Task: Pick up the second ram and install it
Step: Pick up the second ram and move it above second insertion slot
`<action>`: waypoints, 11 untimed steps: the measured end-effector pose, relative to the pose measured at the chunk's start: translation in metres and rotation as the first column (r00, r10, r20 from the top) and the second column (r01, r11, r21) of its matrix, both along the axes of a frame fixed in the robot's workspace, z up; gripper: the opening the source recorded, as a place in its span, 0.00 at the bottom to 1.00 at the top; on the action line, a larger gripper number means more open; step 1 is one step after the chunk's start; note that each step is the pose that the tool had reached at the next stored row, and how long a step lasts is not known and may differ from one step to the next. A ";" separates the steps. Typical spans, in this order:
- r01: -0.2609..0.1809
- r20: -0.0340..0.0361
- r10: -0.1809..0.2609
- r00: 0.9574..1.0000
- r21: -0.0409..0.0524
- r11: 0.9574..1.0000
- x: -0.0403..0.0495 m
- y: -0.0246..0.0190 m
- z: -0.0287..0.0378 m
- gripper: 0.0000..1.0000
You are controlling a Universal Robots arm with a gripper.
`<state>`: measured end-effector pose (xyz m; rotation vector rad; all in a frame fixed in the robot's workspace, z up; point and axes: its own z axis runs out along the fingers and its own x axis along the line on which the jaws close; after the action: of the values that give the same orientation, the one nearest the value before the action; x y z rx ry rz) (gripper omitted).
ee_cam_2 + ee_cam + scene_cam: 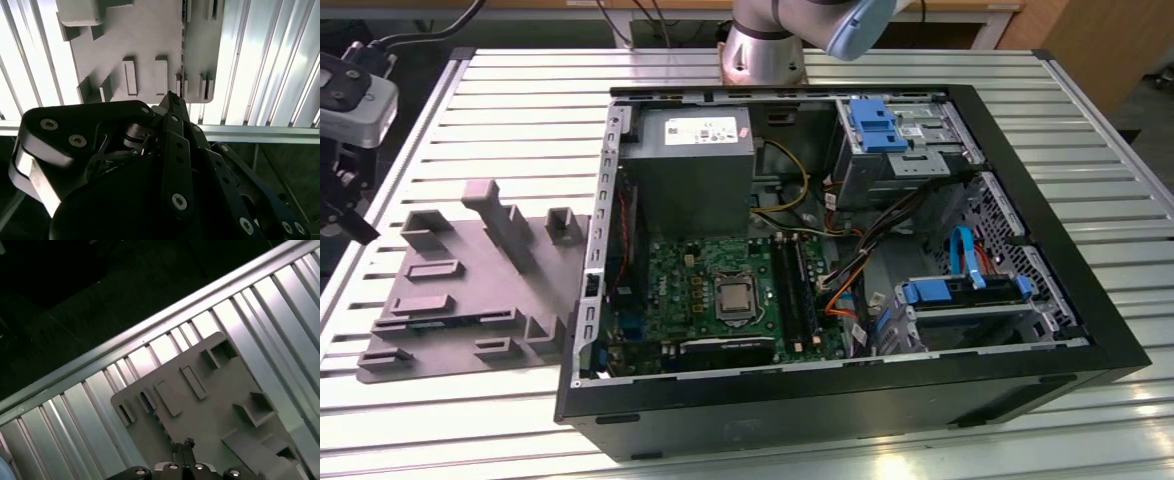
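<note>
Your gripper (171,98), fingers pressed together and empty, hangs over the grey holder tray (454,345) at the exterior view's left. The second ram (183,45), apparently the thin dark strip standing on edge there, runs lengthwise away from its tips.

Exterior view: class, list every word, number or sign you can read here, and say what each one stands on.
No text can be read.
White label on the grey power supply: it carries print, too small to read.
Green motherboard: any markings are too small to read.
Grey holder tray: no print seen.
</note>
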<state>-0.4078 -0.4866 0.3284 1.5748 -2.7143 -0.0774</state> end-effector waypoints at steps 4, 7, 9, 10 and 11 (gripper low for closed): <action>-0.071 0.000 0.071 0.997 0.000 0.997 0.0000 0.0000 -0.0005 0.11; -0.126 0.000 0.126 0.992 0.000 0.992 0.0000 0.0000 -0.0009 0.11; -0.162 0.000 0.162 0.987 0.000 0.987 0.0000 0.0000 -0.0012 0.11; -0.180 0.000 0.180 0.984 0.000 0.984 0.0000 0.0000 -0.0013 0.11; -0.197 0.000 0.197 0.980 0.000 0.980 0.0000 0.0000 -0.0014 0.11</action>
<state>-0.4078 -0.4866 0.3269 1.8334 -2.5409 -0.0765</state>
